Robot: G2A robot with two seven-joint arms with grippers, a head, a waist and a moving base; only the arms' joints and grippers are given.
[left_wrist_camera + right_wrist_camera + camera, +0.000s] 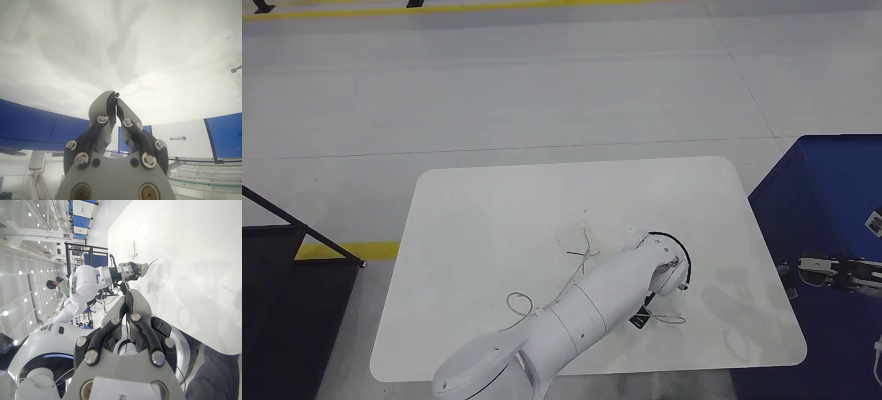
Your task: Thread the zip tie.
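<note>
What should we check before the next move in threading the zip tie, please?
1. Left gripper shut on the zip tie: ok.
2. An end of the zip tie pokes out past the fingertips, free to thread: ok.
3. Right gripper holds the mating part: cannot tell; its jaws are shut.
4. Grippers close enough to thread: not ok; the right gripper is off the table's edge, well apart from the left.
5. Loose ties on the table lie apart from the left gripper: ok.
</note>
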